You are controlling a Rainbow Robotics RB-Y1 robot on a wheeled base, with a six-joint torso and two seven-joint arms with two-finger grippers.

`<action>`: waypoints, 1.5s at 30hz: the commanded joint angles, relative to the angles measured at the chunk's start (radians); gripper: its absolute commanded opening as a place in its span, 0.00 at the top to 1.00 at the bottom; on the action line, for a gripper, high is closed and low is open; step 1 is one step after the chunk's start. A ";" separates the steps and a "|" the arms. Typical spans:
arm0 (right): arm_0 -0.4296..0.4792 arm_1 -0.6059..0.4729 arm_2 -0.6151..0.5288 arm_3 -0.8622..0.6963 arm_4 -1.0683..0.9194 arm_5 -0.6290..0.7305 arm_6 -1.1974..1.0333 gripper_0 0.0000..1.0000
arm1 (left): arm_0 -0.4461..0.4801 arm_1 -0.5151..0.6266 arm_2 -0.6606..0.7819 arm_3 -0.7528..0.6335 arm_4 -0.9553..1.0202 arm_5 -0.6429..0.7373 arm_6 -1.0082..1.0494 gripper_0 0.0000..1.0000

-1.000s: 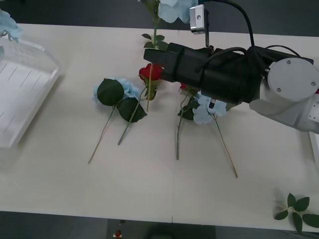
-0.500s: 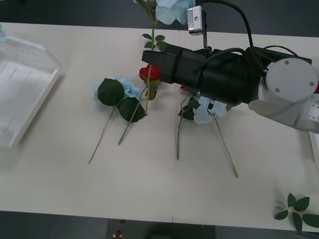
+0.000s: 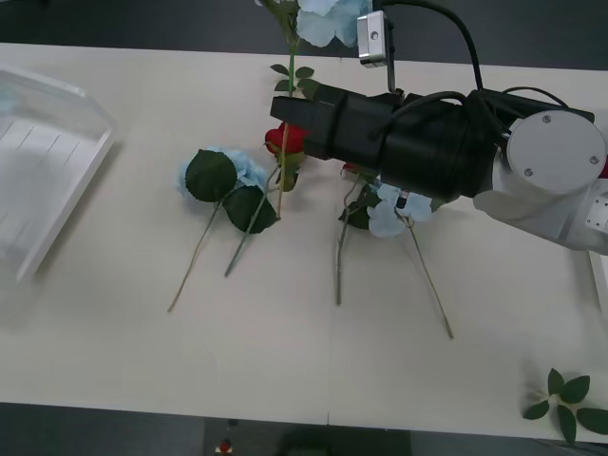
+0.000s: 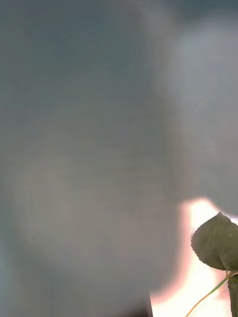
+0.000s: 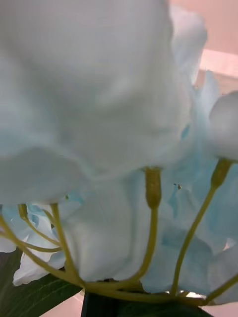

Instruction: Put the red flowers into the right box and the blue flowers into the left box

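My right gripper hangs at the end of the black forearm, just above a red flower lying mid-table. A second red flower peeks out under that arm, beside a blue flower. Left of the rose lies another blue flower with dark leaves. A third blue flower is held up in my right gripper. My left gripper is shut on the stem of a blue flower whose petals crowd its camera. The left box stands at the left, the right box's rim at the right edge.
A bloomless green leaf sprig lies at the near right corner. A dark leaf and a thin stem show past a blurred grey mass in the right wrist view. Bare table stretches along the near edge.
The blue flower seen at the far left corner has gone out of the front view. My right arm has stayed nearly in place, over the rose.
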 commanded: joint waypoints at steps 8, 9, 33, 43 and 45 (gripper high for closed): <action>-0.028 0.016 -0.009 -0.024 0.002 0.001 -0.006 1.00 | 0.041 0.001 0.018 -0.028 0.015 -0.055 0.030 1.00; -0.028 0.016 -0.009 -0.024 0.002 0.001 -0.006 1.00 | 0.041 0.001 0.016 -0.028 0.015 -0.055 0.030 1.00; -0.028 0.016 -0.009 -0.024 0.002 0.001 -0.006 1.00 | 0.042 0.007 0.078 -0.085 0.035 0.055 -0.008 0.00; -0.028 0.016 -0.009 -0.024 0.002 0.001 -0.006 1.00 | 0.033 0.008 0.222 -0.232 0.115 0.365 -0.087 0.00; -0.028 0.016 -0.009 -0.024 0.002 0.001 -0.006 1.00 | 0.033 0.022 0.222 -0.249 0.202 0.410 -0.088 0.00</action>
